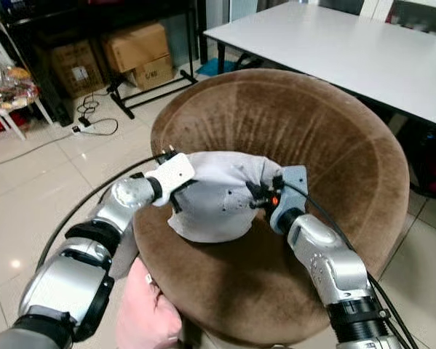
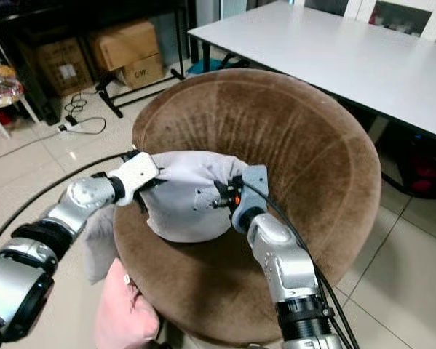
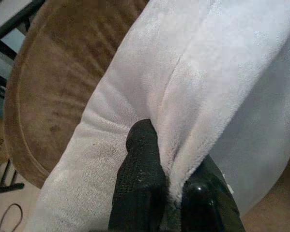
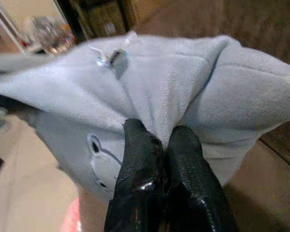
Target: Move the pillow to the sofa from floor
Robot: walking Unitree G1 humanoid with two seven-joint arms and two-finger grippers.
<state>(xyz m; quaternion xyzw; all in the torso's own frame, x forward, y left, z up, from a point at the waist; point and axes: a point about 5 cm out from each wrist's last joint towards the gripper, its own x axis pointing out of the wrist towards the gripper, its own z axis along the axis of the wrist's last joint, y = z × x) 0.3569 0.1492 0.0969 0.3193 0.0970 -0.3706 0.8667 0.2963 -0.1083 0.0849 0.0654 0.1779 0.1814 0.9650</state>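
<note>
Left tool (image 3: 170, 193) and right tool (image 4: 165, 140) each clamped on grey pillow (image 1: 218, 196) – over brown sofa (image 1: 334, 160), no readable writing

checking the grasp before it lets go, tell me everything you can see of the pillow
The pillow is a soft, light grey plush cushion with a fleecy nap and small dark printed marks on its face. It is bunched and sagging, held over the seat of the round brown sofa; whether its underside rests on the seat cannot be told. The left gripper pinches a fold at one end, the right gripper a fold at the other, black fingers shut on the fabric. All of it is back from the sofa's front edge.
</note>
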